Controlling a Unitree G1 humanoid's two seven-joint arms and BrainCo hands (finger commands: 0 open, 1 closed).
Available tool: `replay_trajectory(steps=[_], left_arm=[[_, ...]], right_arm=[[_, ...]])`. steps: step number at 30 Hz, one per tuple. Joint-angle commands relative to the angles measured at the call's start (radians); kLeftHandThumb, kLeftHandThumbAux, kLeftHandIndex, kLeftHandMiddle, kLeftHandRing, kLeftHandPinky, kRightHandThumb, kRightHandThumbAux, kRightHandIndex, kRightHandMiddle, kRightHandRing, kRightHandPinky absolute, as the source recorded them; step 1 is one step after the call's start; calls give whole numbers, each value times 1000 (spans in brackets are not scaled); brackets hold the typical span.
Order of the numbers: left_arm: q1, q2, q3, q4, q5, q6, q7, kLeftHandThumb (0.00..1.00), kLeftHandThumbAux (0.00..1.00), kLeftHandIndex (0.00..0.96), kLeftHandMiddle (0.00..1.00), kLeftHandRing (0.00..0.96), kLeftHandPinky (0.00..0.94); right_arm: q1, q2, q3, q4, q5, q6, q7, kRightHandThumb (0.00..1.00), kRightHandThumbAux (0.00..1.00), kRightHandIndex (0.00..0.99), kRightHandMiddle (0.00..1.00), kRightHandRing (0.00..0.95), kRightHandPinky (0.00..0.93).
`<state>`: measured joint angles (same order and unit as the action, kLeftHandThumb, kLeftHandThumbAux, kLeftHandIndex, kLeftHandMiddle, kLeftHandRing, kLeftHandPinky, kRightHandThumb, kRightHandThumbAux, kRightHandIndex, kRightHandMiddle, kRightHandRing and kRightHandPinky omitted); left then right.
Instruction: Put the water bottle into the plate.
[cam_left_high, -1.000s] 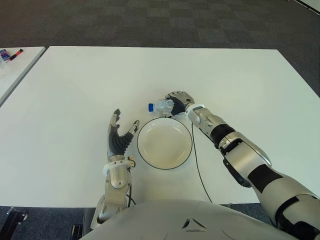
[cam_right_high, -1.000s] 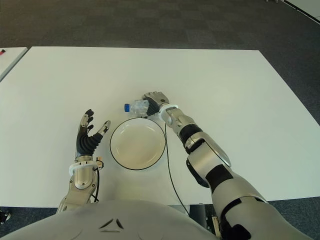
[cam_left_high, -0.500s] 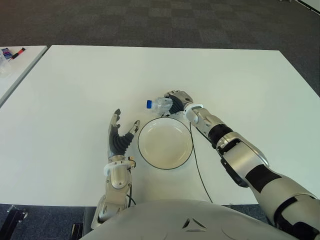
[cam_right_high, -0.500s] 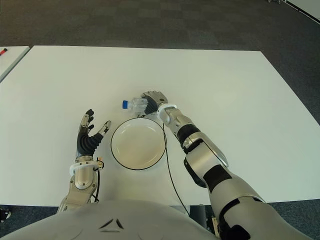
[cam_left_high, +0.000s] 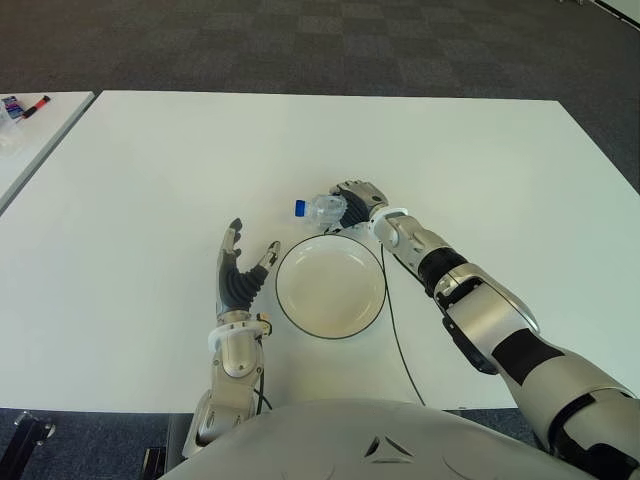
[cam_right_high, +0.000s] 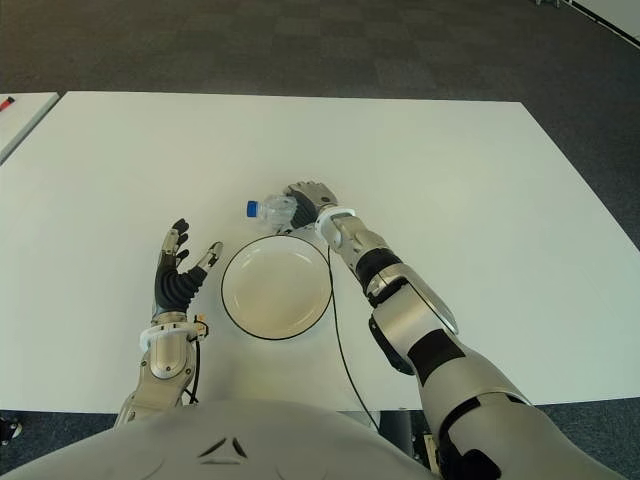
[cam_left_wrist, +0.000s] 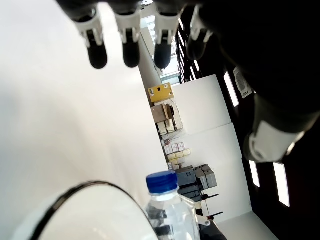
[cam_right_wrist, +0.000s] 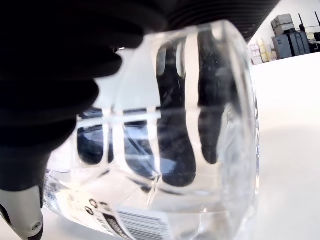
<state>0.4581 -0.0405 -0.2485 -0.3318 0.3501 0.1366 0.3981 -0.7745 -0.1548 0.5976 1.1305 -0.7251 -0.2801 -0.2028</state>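
Observation:
A small clear water bottle (cam_left_high: 322, 209) with a blue cap (cam_left_high: 300, 209) is held on its side just beyond the far rim of the white, dark-rimmed plate (cam_left_high: 331, 288). My right hand (cam_left_high: 352, 203) is shut on the bottle, cap pointing to the left. In the right wrist view the dark fingers (cam_right_wrist: 65, 95) wrap the clear bottle body (cam_right_wrist: 175, 150). My left hand (cam_left_high: 240, 270) shows left of the plate, fingers spread and holding nothing. The left wrist view shows its fingertips (cam_left_wrist: 130, 47), the plate rim (cam_left_wrist: 75, 192) and the bottle (cam_left_wrist: 167, 205) beyond.
The white table (cam_left_high: 150, 170) stretches wide around the plate. A thin black cable (cam_left_high: 392, 320) runs from my right wrist toward the near edge. At the far left a second table (cam_left_high: 30, 125) carries small items.
The right hand with the bottle has stayed still over the last second. The left hand has stayed in place.

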Motion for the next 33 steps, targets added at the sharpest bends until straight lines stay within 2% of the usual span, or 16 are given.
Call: replay_trajectory(steps=[1,11,17,22,33], left_arm=[[5,-47,-14,15,-5,4,5,241,583,87,108,107,143],[7,-45,-12,20,-14,-10,3,244,576,83,102,100,130],[7,-42,-10,23,-16,-11,0,236,575,80,96,94,124],[9,-41,-7,25,-17,-13,-1,240,586,78,95,96,129],[12,-41,4,38,-33,-37,-1,267,625,72,93,94,124]], right_arm=[[0,-2,0,-9,-1,-11,-17,849,671,435,545,844,849],[7,-5,-29,-5,29,-26,-21,849,671,431,549,835,850],[11,5,-92,28,94,-85,-26,849,673,424,546,845,855],[13,9,-151,15,162,-117,9,848,675,415,542,849,856],[27,38,-222,-26,238,-73,42,848,678,405,533,852,847]])
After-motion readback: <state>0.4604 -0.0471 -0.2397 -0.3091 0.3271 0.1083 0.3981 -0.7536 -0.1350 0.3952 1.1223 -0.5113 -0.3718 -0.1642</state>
